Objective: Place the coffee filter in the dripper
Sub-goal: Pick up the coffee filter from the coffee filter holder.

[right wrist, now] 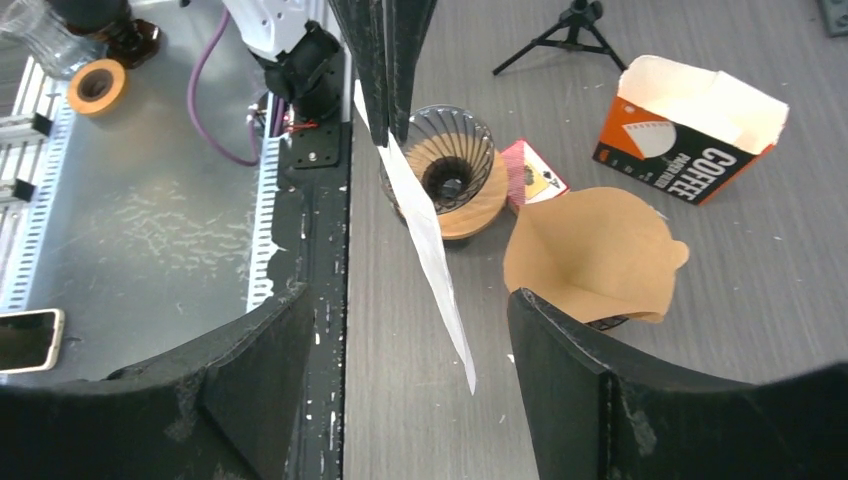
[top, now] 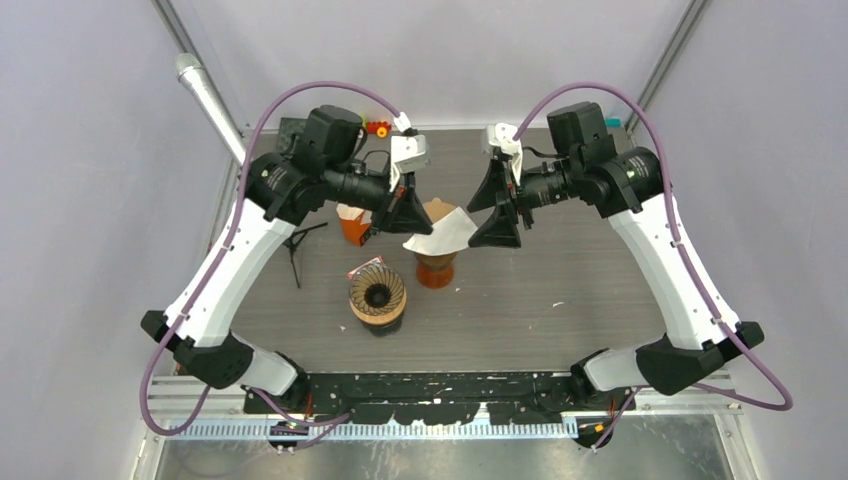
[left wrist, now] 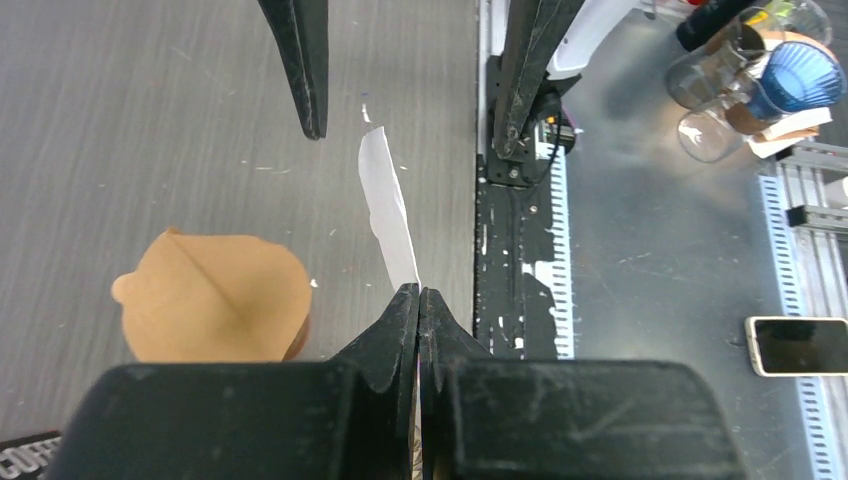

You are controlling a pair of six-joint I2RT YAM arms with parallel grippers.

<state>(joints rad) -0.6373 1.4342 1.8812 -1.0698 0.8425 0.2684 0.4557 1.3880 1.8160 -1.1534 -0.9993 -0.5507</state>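
My left gripper [top: 412, 232] is shut on one corner of a white paper coffee filter [top: 443, 234] and holds it in the air above the table. In the left wrist view the filter [left wrist: 388, 215] shows edge-on, rising out of the closed gripper [left wrist: 419, 292]. My right gripper [top: 480, 222] is open, and the filter's free end [right wrist: 425, 240] hangs between its jaws [right wrist: 410, 300] without touching them. An empty ribbed glass dripper [top: 377, 293] [right wrist: 450, 170] stands on a brown base. A second dripper [top: 437, 268] holds a brown filter [right wrist: 595, 255] [left wrist: 215, 300].
An orange coffee-filter box [top: 350, 224] [right wrist: 690, 125] stands open behind the drippers. A small black tripod [top: 295, 245] is to the left and a red packet [right wrist: 535, 180] lies by the empty dripper. Glassware [left wrist: 760, 85] and a phone [left wrist: 798, 345] lie beyond the table's near rail.
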